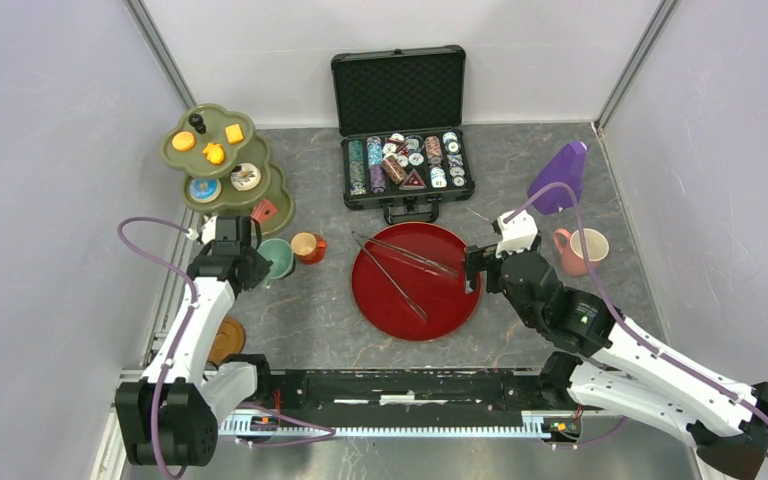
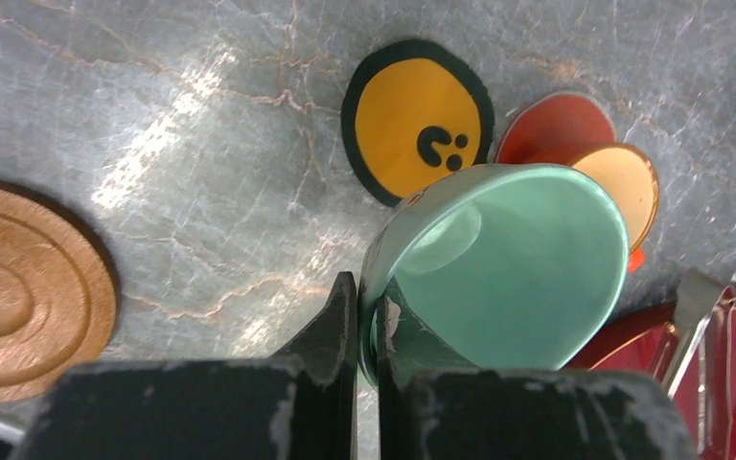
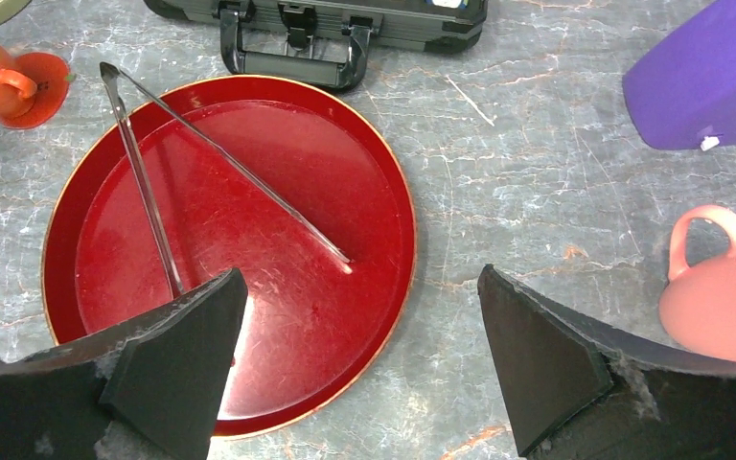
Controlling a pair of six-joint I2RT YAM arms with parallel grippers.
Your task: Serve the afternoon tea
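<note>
1. The left claw point(image 2: 364, 305) is clamped on the teal cup point(image 2: 527, 259) at its rim, 1 finger inside.
2. The brown saucer point(image 2: 19, 287) lies apart, back toward this arm's base.
3. The right claw point(image 3: 359, 335) gapes, holding nothing; the pink cup point(image 3: 719, 297) is just to its right.

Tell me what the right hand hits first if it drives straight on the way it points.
Probably the red tray, near its rim: the open right hand aims down at it. The tip of the tongs lies close to that line, so depth leaves some doubt.
</note>
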